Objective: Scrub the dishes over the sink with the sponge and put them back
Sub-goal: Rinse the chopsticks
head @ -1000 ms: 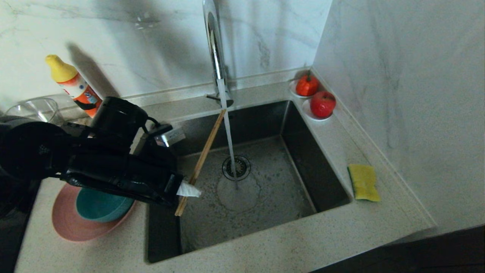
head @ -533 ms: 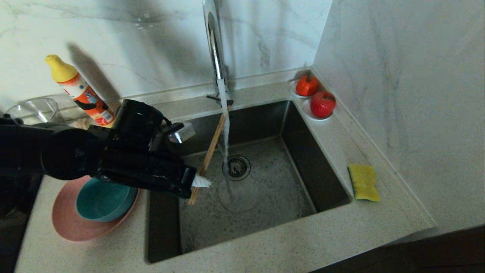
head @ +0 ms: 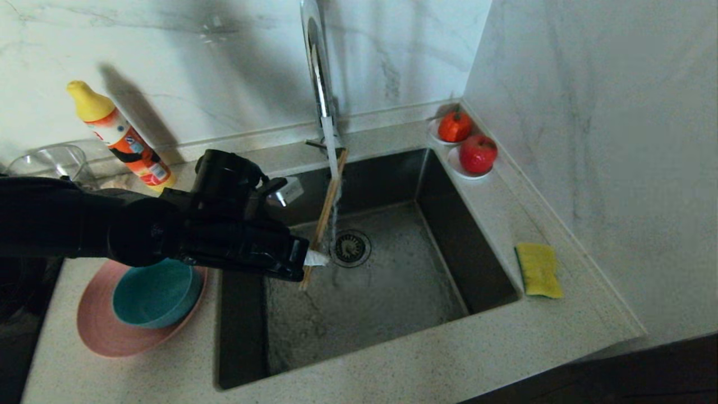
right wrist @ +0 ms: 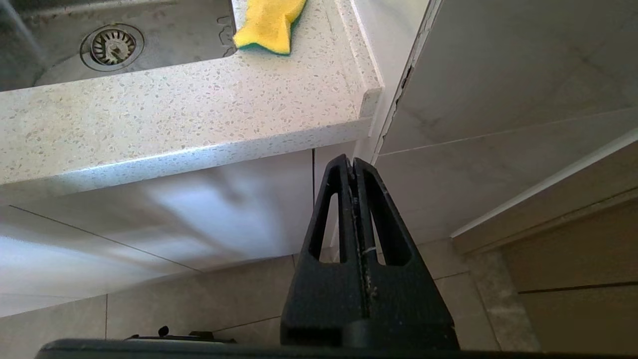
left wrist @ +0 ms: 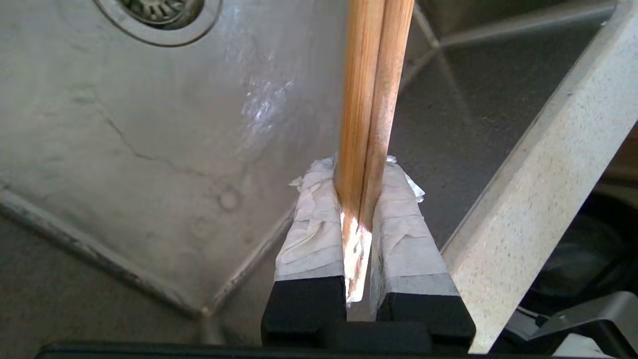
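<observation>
Left gripper over the dark square steel sink, jaws clamped on a pair of wooden chopsticks under the running tap water. Right gripper parked below the speckled counter edge, jaws pressed together, empty. Yellow rectangular foam sponge on the counter right of the sink. Teal round bowl nested in the wide pink plate, left of the sink.

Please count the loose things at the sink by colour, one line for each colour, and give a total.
Yellow: 1, sponge
Pink: 1, plate
Teal: 1, bowl
Red: 2, fruits
Wood: 2, chopsticks
Orange: 1, bottle
Clear: 1, glass bowl
White: 2, saucers
Total: 11
</observation>
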{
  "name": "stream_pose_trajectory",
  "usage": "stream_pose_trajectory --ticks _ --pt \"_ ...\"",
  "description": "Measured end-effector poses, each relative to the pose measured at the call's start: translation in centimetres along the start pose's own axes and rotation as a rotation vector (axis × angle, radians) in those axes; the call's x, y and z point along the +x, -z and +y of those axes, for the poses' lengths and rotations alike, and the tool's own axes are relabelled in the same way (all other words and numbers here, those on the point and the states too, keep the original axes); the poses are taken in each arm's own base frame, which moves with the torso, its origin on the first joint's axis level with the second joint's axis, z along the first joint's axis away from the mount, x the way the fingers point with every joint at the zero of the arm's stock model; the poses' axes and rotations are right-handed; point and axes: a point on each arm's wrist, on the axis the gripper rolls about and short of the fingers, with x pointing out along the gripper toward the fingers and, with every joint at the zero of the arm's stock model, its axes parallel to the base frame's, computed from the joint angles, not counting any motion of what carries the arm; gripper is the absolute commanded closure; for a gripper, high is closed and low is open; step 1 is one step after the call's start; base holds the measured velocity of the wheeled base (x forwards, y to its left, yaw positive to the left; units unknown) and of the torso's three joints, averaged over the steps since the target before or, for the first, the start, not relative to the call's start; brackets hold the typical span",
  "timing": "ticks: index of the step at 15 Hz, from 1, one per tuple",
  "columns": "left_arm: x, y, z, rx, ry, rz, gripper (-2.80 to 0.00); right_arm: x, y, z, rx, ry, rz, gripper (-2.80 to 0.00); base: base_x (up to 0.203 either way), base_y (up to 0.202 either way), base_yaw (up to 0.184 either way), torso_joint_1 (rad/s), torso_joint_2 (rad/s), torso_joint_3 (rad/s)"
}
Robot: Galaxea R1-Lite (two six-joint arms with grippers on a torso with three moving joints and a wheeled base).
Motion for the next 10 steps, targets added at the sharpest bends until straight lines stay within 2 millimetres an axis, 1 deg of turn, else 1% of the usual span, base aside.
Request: stream_pose_trajectory --ticks 3,6,8,10 --pt "0.3 0.0 -0.4 0.002 0.009 0.003 0.00 0.0 0.0 0.0 0.000 0.000 0.000 0.00 0.000 0.000 0.000 0.000 0.00 0.000" --pt "0.2 0.1 -0.6 -0.002 0.004 0.011 0.00 0.0 0.0 0.0 0.000 0.000 0.000 0.00 0.000 0.000 0.000 0.000 0.00 0.000" --pt "-0.2 0.6 -0.6 -0.007 -0.054 0.020 0.00 0.0 0.0 0.0 0.000 0.000 0.000 0.00 0.000 0.000 0.000 0.000 0.00 0.000" --pt "-0.7 1.0 -0.4 -0.047 -0.115 0.030 0.00 0.0 0.0 0.0 0.000 0.000 0.000 0.00 0.000 0.000 0.000 0.000 0.00 0.000"
